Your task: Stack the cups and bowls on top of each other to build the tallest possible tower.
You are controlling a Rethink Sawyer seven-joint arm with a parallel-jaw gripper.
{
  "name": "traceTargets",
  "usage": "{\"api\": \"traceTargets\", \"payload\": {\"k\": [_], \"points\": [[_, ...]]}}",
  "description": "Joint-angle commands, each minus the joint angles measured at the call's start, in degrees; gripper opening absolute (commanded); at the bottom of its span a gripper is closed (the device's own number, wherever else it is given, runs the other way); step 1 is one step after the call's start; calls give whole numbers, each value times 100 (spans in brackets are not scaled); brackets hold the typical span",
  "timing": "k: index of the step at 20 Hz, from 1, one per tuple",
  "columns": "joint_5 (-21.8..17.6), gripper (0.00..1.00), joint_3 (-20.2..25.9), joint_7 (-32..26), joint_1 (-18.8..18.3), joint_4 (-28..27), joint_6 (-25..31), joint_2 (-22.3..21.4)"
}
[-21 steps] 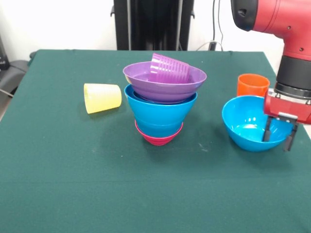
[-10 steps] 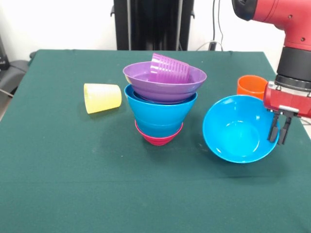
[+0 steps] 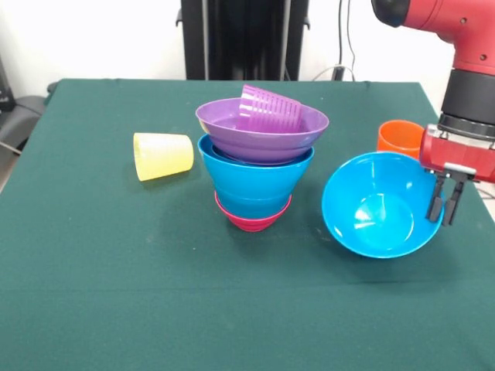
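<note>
End effector (image 3: 444, 202) seemingly pinches the tilted blue bowl's (image 3: 379, 205) rim beside the orange cup (image 3: 400, 137).

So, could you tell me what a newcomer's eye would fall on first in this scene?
Probably the colourful nested tower of glossy plastic bowls at the table's centre, with a ribbed purple plastic cup lying on its side on top. Next, on the right, the red arm's gripper pinching the rim of a round blue plastic bowl, tipped up with its opening facing the camera.
</note>
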Motion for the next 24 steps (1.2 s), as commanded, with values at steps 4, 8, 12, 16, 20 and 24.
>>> {"api": "traceTargets", "payload": {"k": [4, 8, 12, 16, 20, 24], "points": [[-202, 0, 356, 812, 112, 738, 258, -372], [-190, 0, -96, 903, 426, 1113, 527, -1068], [-259, 0, -114, 722, 453, 1529, 971, -1820], [-327, 0, -2, 544, 382, 1957, 1058, -2369], [-402, 0, -6, 375, 359, 2320, 1370, -2955], [-496, 0, -87, 192, 334, 2539, 1812, -3473]]}}
